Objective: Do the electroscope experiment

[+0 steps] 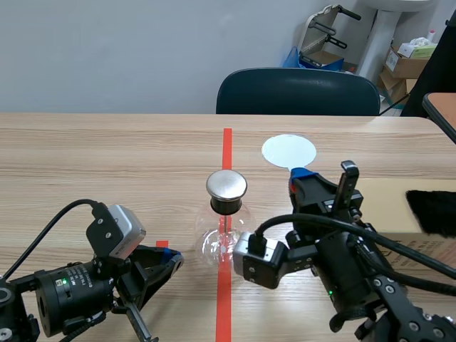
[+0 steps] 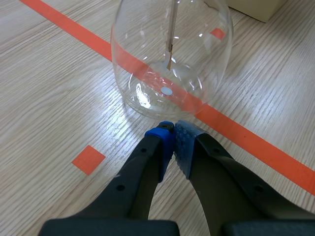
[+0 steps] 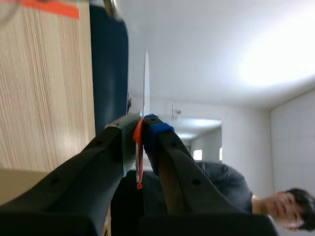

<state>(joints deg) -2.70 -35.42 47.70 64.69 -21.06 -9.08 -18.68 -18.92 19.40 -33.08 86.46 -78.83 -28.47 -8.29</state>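
Observation:
The electroscope (image 1: 226, 228) is a round clear glass flask with a black neck and a flat metal cap (image 1: 226, 184). It stands on the red tape line at the table's middle. In the left wrist view the flask (image 2: 147, 64) is just ahead of my left gripper (image 2: 173, 129), which is shut on nothing, its tips almost at the glass base. A thin rod (image 2: 172, 29) hangs inside the flask. My right gripper (image 1: 299, 175) is raised to the right of the cap and shut on the orange handle (image 3: 139, 164) of a white disc (image 1: 288, 151). That disc (image 3: 145, 83) appears edge-on in the right wrist view.
A flat cardboard box (image 1: 392, 210) lies at the right with a black furry piece (image 1: 433, 211) on it. A dark chair (image 1: 298, 91) stands behind the table's far edge. A person (image 3: 275, 201) appears in the right wrist view.

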